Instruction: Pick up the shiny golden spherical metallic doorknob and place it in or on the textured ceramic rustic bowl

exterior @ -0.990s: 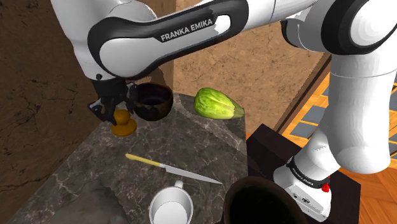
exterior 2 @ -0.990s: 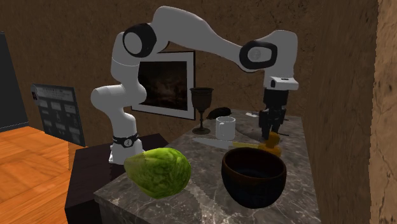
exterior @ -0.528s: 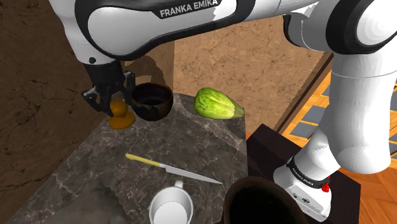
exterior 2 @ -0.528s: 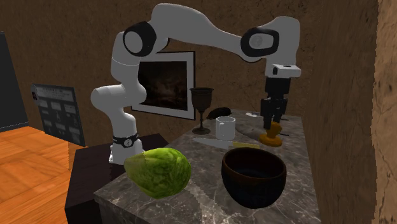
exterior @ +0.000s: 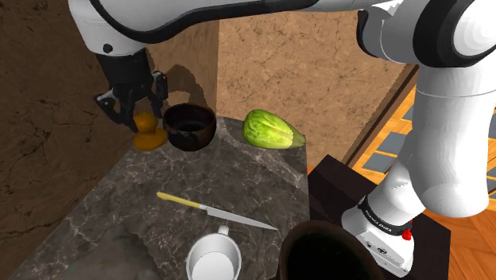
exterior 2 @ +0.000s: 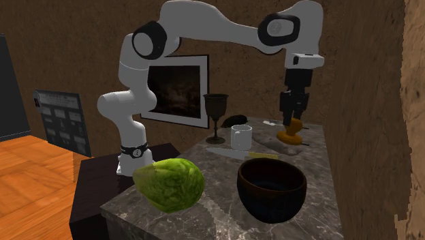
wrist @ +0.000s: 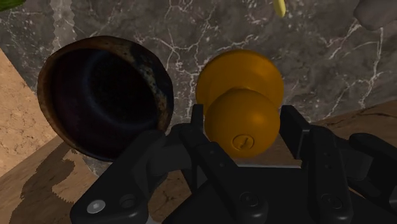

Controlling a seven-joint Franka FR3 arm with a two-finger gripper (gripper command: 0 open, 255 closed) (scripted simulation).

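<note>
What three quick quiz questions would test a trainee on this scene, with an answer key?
1. True or false: the black gripper is shut on the orange-gold round doorknob.
2. Short answer: is the doorknob inside the dark brown rustic bowl yet?
3. Which lies nearest the white mug: A, yellow-handled knife; B, the doorknob; C, the bowl?
Key: 1 true; 2 no; 3 A.

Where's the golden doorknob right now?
The doorknob is clasped in the end effector, just to the shoulder view's left of the dark bowl, at the marble table's far end.
</note>
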